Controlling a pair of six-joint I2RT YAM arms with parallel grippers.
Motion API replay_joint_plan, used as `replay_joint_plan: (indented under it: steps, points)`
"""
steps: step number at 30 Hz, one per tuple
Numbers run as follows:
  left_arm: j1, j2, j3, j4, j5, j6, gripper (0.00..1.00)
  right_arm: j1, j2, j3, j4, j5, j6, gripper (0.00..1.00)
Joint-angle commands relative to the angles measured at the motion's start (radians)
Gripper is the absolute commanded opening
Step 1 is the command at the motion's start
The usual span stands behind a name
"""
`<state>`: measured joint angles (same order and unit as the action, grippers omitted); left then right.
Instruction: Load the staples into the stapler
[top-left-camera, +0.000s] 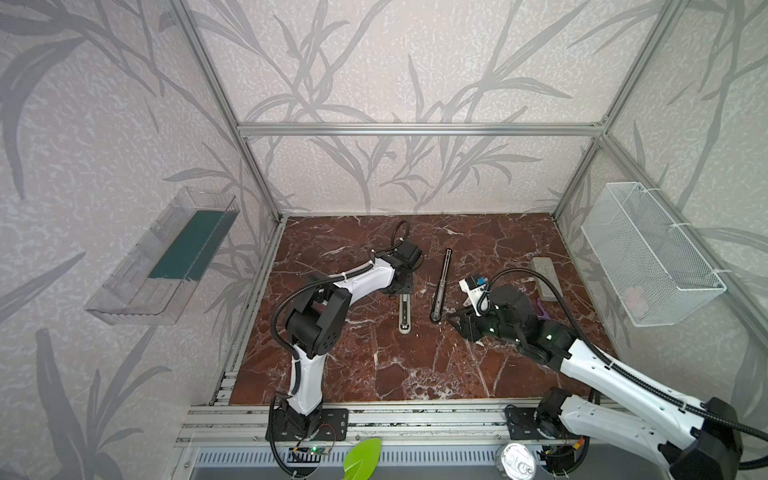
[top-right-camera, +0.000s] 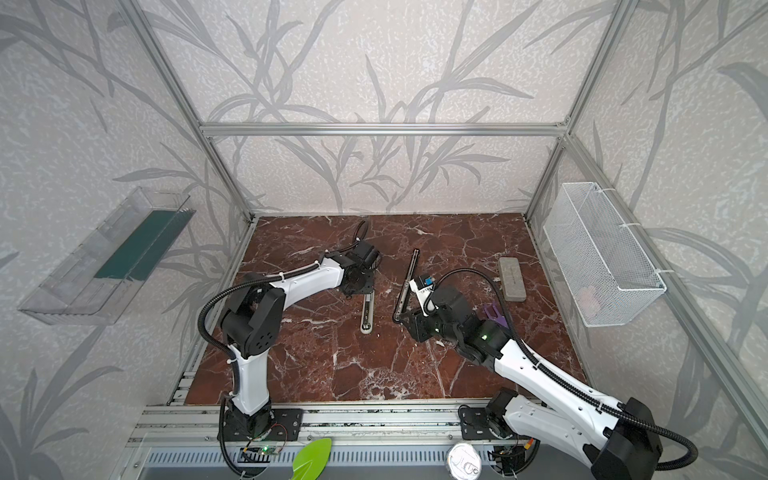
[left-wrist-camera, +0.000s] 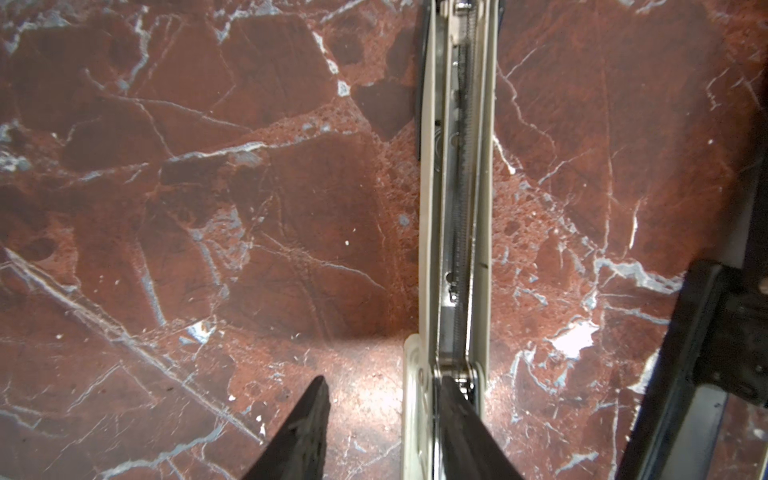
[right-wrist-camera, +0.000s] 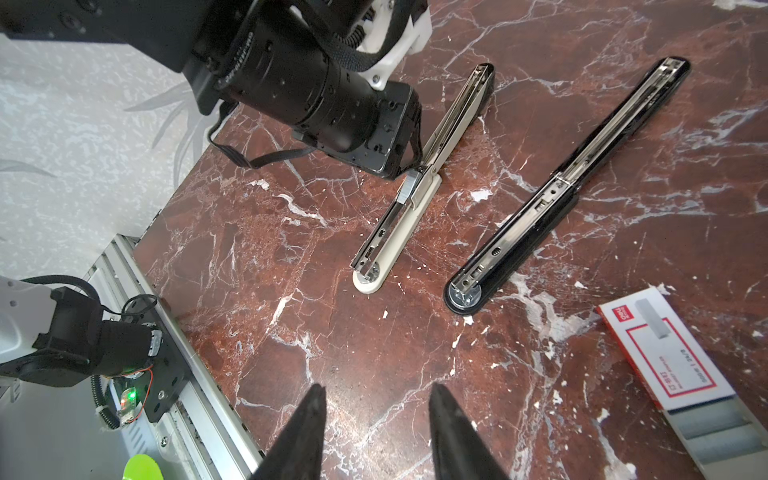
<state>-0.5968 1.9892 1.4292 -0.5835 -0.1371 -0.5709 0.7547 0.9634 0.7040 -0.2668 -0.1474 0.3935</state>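
The left gripper (left-wrist-camera: 382, 380) stands partly open. One finger (left-wrist-camera: 465, 424) rests on the hinge of the flat-opened cream stapler (top-left-camera: 405, 320), and the other is over the bare marble table (top-left-camera: 374, 365). The right gripper (right-wrist-camera: 377, 386) hangs open and empty above the table. In both top views the stapler lies mid-frame, its long axis nearly vertical and its rounded end toward the bottom edge, while the staples box (right-wrist-camera: 665, 365), its grey tray slid out, sits just beside the right gripper near a black stapler (right-wrist-camera: 557, 191).

Far half of white stapler (top-left-camera: 405, 316) is hidden under left arm (top-left-camera: 365, 282) in both top views. Staples (right-wrist-camera: 665, 365) are cut by picture edge (small print illegible). Purple stick (top-left-camera: 541, 309) is mostly covered.
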Motion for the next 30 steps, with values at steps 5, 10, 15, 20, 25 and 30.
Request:
replay_joint_plan:
  steps: [5, 10, 15, 20, 25, 30]
  points:
    - [-0.010, -0.036, -0.023, -0.025, 0.004, -0.002, 0.44, 0.006, -0.006, 0.014, 0.005, 0.006, -0.005, 0.42]
    - [-0.016, -0.041, -0.046, -0.022, 0.009, -0.006, 0.44, 0.006, -0.006, 0.014, 0.003, 0.011, -0.005, 0.42]
    - [-0.024, -0.069, -0.078, -0.013, 0.010, -0.005, 0.43, 0.006, -0.006, 0.011, 0.004, 0.012, -0.002, 0.42]
    - [-0.034, -0.081, -0.100, -0.018, 0.017, -0.003, 0.43, 0.006, -0.010, 0.009, 0.003, 0.018, -0.002, 0.42]
    - [-0.053, -0.090, -0.114, -0.024, 0.022, -0.003, 0.43, 0.006, -0.009, 0.007, 0.006, 0.018, -0.002, 0.42]
    - [-0.065, -0.096, -0.141, -0.028, 0.025, -0.003, 0.43, 0.005, -0.014, 0.004, 0.002, 0.021, -0.002, 0.42]
